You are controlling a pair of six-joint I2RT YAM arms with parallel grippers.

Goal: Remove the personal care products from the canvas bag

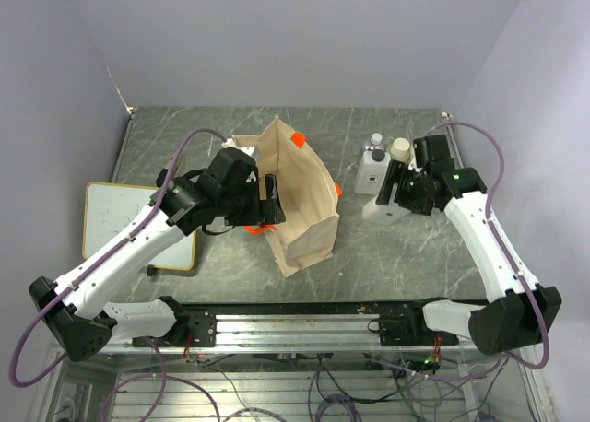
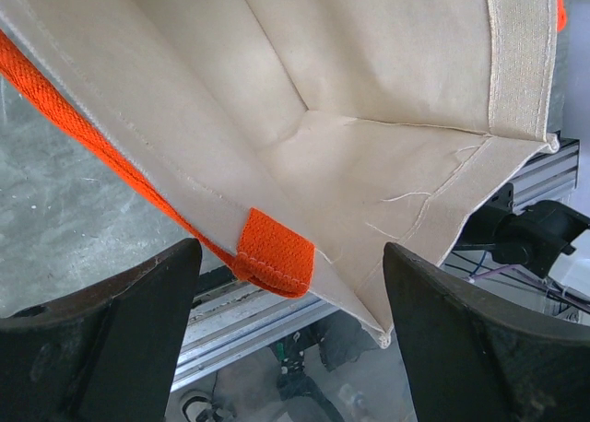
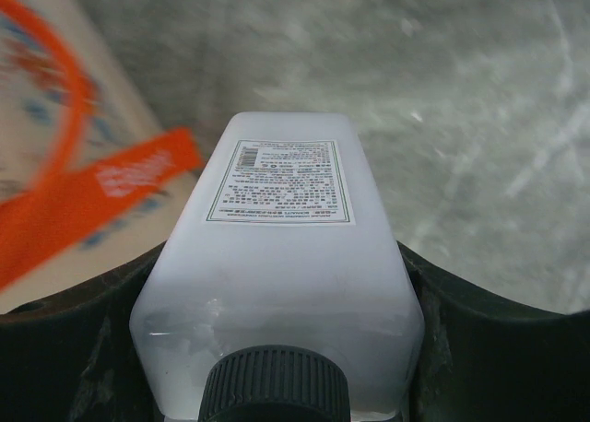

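The beige canvas bag stands open in the middle of the table, its orange handles hanging at its sides. My left gripper is open at the bag's left rim; in the left wrist view the cloth and an orange handle end lie between the wide-apart jaws. My right gripper is shut on a white squarish bottle with a dark ribbed cap, right of the bag. A white bottle, a small clear bottle and a cream bottle stand behind it.
A flat whiteboard lies at the left under the left arm. The bag's printed side and an orange strap show to the left in the right wrist view. The metal rail runs along the near edge.
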